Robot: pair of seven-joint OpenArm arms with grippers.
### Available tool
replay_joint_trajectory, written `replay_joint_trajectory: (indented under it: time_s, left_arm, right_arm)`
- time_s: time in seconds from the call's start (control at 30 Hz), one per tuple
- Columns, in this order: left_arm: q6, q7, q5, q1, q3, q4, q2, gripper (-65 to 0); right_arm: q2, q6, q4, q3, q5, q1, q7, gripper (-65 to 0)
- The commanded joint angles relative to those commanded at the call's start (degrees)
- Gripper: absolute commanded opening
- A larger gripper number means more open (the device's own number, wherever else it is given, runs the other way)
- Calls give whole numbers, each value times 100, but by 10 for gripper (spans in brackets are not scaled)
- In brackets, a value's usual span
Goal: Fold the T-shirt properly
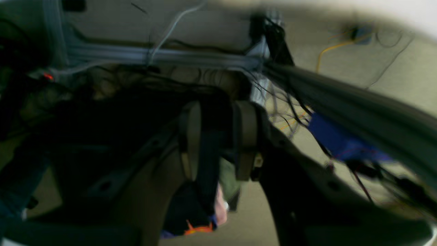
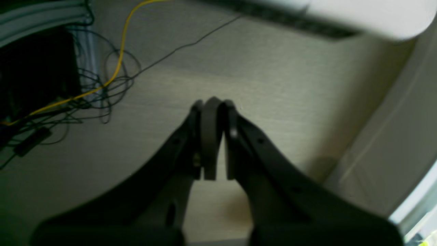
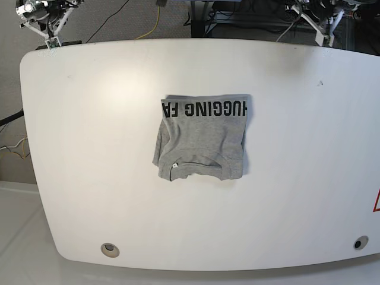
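Observation:
The T-shirt [image 3: 202, 139] lies folded into a rough grey rectangle at the middle of the white table [image 3: 83, 154] in the base view. A band of black block lettering runs along its far edge, and the collar lies at its near edge. Neither wrist view shows it. My left gripper [image 1: 216, 109] is open with nothing between its pads, held off the table over floor and cables. My right gripper [image 2: 215, 102] is shut on nothing, above bare floor. Both arms sit beyond the table's far corners, the right arm [image 3: 47, 24] at the top left and the left arm [image 3: 320, 18] at the top right.
Loose cables and a yellow wire [image 2: 116, 65] lie on the floor behind the table. A metal frame rail [image 1: 164, 54] and a blue object [image 1: 338, 140] show in the blurred left wrist view. Round holes [image 3: 108, 249] mark the table's near corners.

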Motion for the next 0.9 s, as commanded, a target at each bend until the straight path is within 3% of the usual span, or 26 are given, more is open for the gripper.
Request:
replay_joint_trajectory:
  time_s: [0.17, 0.5, 0.63, 0.9]
  left_arm:
    - [-308, -352, 589, -26, 229, -536, 123, -492]
    - [-712, -1160, 1512, -492, 501, -2084, 229, -492]
    - [-765, -1829, 1855, -738, 519, -3007, 237, -492]
    - [-774, -2971, 2637, -1424, 703, -4800, 255, -492]
  right_arm:
    - [-88, 9, -897, -237, -9, -9, 422, -615]
    - [-62, 0, -2963, -897, -9, 246, 1855, -615]
    - [-18, 0, -3771, -1125, -193, 501, 2259, -615]
    - [-273, 0, -5503, -1213, -985, 1240, 3262, -615]
